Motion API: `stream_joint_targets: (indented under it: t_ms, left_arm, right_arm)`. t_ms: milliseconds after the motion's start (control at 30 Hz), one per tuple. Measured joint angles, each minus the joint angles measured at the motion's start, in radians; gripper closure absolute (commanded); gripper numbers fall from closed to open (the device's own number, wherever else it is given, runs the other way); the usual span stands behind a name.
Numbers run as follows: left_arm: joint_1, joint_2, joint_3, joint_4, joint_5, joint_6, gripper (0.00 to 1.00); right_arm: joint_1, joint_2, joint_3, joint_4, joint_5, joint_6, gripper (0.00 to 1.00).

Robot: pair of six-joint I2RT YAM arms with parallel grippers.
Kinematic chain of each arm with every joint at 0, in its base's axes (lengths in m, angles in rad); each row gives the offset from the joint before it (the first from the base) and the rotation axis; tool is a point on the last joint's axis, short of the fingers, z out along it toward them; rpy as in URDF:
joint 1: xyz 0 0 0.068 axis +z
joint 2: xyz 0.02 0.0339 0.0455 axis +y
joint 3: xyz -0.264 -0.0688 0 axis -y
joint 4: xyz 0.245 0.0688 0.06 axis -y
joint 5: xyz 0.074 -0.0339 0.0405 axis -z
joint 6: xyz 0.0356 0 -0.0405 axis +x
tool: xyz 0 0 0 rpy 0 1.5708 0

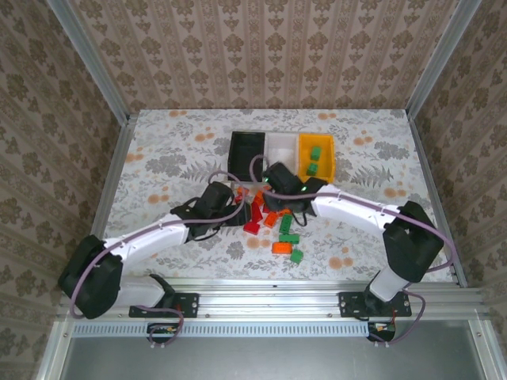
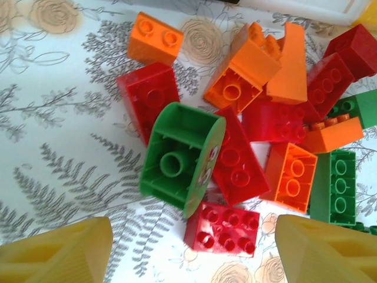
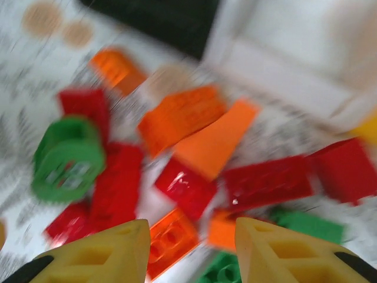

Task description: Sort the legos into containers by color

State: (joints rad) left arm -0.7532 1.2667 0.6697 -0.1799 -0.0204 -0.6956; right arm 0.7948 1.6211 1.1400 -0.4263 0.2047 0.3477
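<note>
Hovering over the legos, left pincer gapes wide, right pincer narrower, both empty

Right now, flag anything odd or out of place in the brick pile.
The rounded green brick lies tipped, hollow underside up, against a red brick. Otherwise just jumbled legos; nothing looks damaged.

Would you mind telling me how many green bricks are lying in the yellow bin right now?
2. One green brick lies toward the far end of the yellow bin, the other at its near end. Smaller ones could be hidden behind its walls.
</note>
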Motion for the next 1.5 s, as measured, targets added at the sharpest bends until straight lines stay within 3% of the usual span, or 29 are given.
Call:
stream_joint_targets:
  t_ms: [233, 433, 767, 833, 1167, 1500]
  left_arm:
    - [0.113, -0.232, -0.163, -0.011, -0.007, -0.073, 0.16]
    - [0.161, -0.320, -0.214, -0.019, 0.017, -0.106, 0.15]
    - [0.172, -0.326, -0.216, -0.018, 0.058, -0.117, 0.14]
    - [0.174, -0.326, -0.216, -0.018, 0.062, -0.117, 0.14]
    - [0.174, -0.327, -0.216, -0.018, 0.073, -0.117, 0.14]
    - [0.179, -0.319, -0.217, -0.014, 0.085, -0.117, 0.14]
  right_arm:
    - [0.171, 0.112, 0.018, -0.020, -0.064, -0.052, 0.44]
    - [0.169, 0.214, 0.051, -0.033, -0.078, -0.093, 0.39]
    - [0.169, 0.302, 0.120, -0.037, -0.047, -0.140, 0.36]
    - [0.167, 0.311, 0.126, -0.037, -0.036, -0.146, 0.38]
    - [0.171, 0.321, 0.106, -0.004, -0.035, -0.152, 0.69]
    - [0.193, 0.126, -0.010, 0.011, -0.022, -0.116, 0.73]
